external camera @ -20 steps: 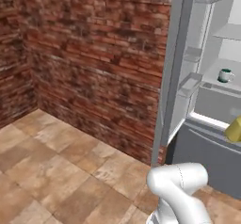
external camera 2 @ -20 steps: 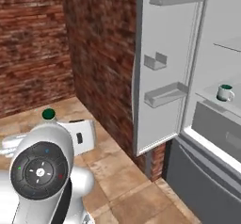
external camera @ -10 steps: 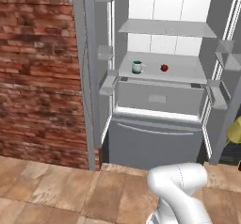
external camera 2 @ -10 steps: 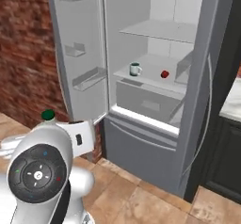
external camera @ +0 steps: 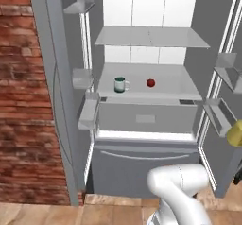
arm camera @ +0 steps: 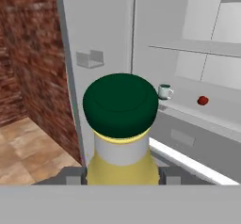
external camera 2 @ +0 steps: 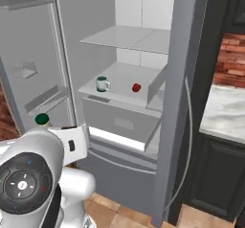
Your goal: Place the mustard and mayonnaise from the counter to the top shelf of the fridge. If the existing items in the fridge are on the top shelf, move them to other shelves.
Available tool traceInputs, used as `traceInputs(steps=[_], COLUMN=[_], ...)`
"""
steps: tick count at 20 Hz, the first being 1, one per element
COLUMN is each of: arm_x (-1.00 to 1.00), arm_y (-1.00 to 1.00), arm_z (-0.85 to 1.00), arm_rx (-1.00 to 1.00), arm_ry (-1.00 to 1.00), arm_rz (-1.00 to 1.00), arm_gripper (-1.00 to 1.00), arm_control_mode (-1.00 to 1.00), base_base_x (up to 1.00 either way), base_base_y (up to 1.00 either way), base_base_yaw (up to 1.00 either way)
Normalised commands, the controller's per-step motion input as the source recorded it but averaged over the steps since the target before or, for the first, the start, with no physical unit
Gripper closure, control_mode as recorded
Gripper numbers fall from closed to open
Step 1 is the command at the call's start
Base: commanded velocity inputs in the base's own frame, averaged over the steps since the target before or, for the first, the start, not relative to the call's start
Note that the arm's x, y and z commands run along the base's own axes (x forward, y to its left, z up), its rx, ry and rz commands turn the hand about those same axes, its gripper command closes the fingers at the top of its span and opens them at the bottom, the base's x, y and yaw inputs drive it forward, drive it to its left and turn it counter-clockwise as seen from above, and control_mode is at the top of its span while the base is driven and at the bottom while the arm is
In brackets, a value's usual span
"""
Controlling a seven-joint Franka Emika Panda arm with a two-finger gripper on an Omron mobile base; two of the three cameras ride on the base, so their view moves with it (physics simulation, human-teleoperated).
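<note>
The mustard [arm camera: 121,138], a yellow bottle with a dark green cap, sat gripped in the tool [arm camera: 122,177], held before the open fridge [external camera: 71,101]. Far inside, a mug [external camera: 120,84] and red fruit [external camera: 150,82] stood apart on the lower shelf [external camera: 170,84], below the bare top shelf [external camera: 151,37].

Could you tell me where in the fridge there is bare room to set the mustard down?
The top shelf is bare across its whole width. The lower shelf has free space right of the red fruit and behind the mug; those two occupy its front left.
</note>
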Motion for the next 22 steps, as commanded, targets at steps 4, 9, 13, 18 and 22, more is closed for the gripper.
traceInputs(steps=[4, 9, 13, 18, 22], arm_x=[0.00, 0.00, 0.00, 0.00, 0.00], arm_y=[0.00, 0.00, 0.00, 0.00, 0.00], arm_z=[0.00, 0.00, 0.00, 0.00, 0.00], arm_rx=[0.00, 0.00, 0.00, 0.00, 0.00], arm_ry=[0.00, 0.00, 0.00, 0.00, 0.00], arm_rz=[0.00, 0.00, 0.00, 0.00, 0.00], arm_gripper=[1.00, 1.00, 1.00, 1.00, 1.00], arm_control_mode=[1.00, 1.00, 1.00, 1.00, 1.00], base_base_x=[0.84, 0.28, 0.82, 0.61, 0.50], base_base_y=[0.33, 0.37, 0.15, 0.48, 0.47], base_base_yaw=[-0.21, -0.17, -0.21, -0.20, -0.19])
